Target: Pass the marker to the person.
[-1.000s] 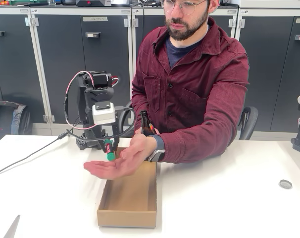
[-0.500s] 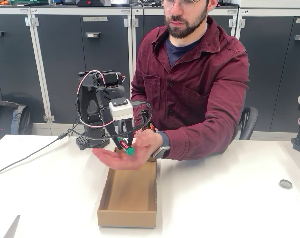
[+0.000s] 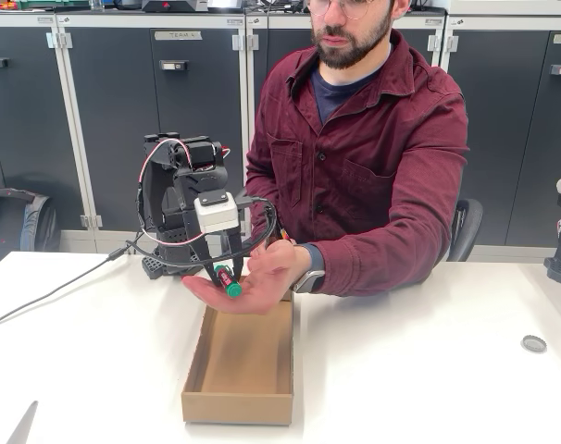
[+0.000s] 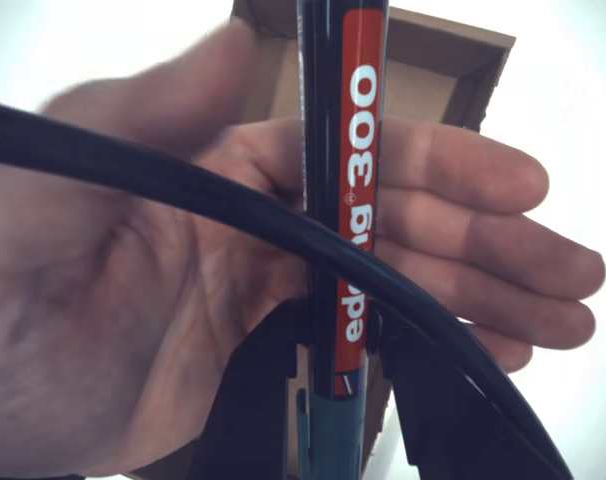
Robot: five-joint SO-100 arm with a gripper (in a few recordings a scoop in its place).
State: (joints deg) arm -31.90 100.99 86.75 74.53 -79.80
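Observation:
The green marker with its red label band is clamped between my black fingers; my gripper is shut on it. It points down and right over the person's open palm, held flat just under the tip above the box. In the wrist view the marker runs up the middle, with the hand spread behind it. The person sits behind the table in a maroon shirt.
An open cardboard box lies on the white table under the hand. A black cable loops across the wrist view. A small round cap rests at the right. Dark cabinets stand behind.
My gripper has moved slightly right with the marker. The person's palm has shifted under it and now sits right beneath the marker's tip.

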